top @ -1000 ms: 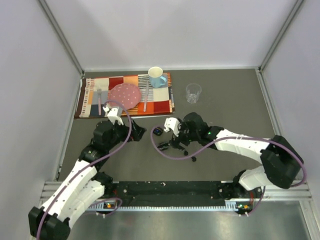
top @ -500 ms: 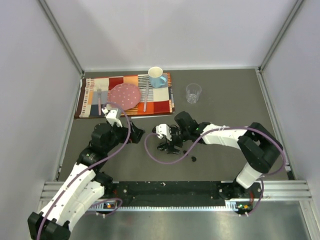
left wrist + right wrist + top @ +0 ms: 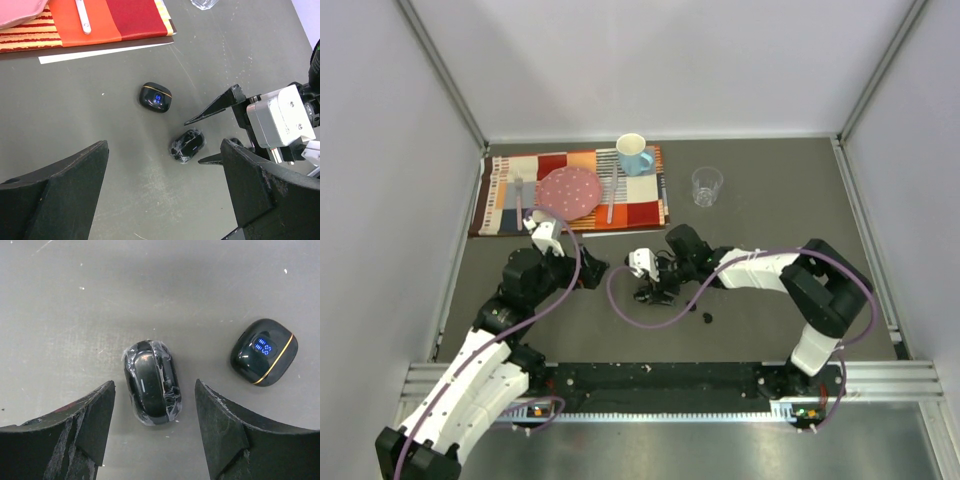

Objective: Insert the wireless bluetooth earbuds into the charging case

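Observation:
Two black oval charging cases lie on the grey table. One is wrapped in clear film point(image 3: 151, 382) point(image 3: 187, 144) point(image 3: 648, 295). The other has a gold line and a blue lit display point(image 3: 264, 358) point(image 3: 155, 97). My right gripper point(image 3: 155, 385) point(image 3: 658, 290) straddles the wrapped case, open, with a gap on each side and no finger touching it. My left gripper point(image 3: 165, 145) point(image 3: 590, 270) hovers wide open to the left of both cases, holding nothing. Two tiny black earbuds lie on the table near the right arm.
At the back left lies a patterned placemat point(image 3: 645, 208) with a pink plate point(image 3: 570, 190), a blue mug point(image 3: 634, 155) and cutlery. A clear glass point(image 3: 706, 185) stands to its right. White walls enclose the table.
My right gripper has moved left and now sits over the wrapped case, with its jaws narrower than before. My left arm has barely moved and stays wide open.

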Motion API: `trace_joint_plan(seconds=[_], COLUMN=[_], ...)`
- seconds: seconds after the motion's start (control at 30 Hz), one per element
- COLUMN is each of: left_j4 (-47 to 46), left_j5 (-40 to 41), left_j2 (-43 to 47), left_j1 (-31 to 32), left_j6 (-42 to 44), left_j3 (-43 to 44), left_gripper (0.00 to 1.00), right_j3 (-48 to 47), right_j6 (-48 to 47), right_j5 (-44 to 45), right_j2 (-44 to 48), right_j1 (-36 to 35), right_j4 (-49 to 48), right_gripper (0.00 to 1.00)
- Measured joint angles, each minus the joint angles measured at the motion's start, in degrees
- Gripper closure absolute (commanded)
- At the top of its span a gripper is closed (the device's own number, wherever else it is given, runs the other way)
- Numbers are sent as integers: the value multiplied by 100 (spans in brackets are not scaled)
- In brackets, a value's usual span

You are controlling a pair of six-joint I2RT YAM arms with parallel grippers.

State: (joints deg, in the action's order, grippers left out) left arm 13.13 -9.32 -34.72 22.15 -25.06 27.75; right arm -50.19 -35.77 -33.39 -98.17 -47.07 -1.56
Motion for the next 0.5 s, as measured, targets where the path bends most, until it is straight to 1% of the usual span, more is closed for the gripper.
trace_joint_plan(seconds=[0.17,0.27,0.47,0.5], left_j4=[9,11,35,37], left_j5=[-2,-2,-4,-2], left_j2=[-4,-44,-153,-153], left_j1=[-2,-11,-37,-37], left_j6=[-24,-74,-234,-258], left_j3=[-9,-11,-11,-11], left_gripper=[1,1,1,1], right_j3=[136,136,133,136], right_j6=[111,120,146,149], right_j5=[103,144,140,144], right_j2=[-61,-179,-273,-273], right_j1=[-2,-4,-33,-39], right_j4=[-273,-319,-363,-369], right_gripper=[35,40,52,61])
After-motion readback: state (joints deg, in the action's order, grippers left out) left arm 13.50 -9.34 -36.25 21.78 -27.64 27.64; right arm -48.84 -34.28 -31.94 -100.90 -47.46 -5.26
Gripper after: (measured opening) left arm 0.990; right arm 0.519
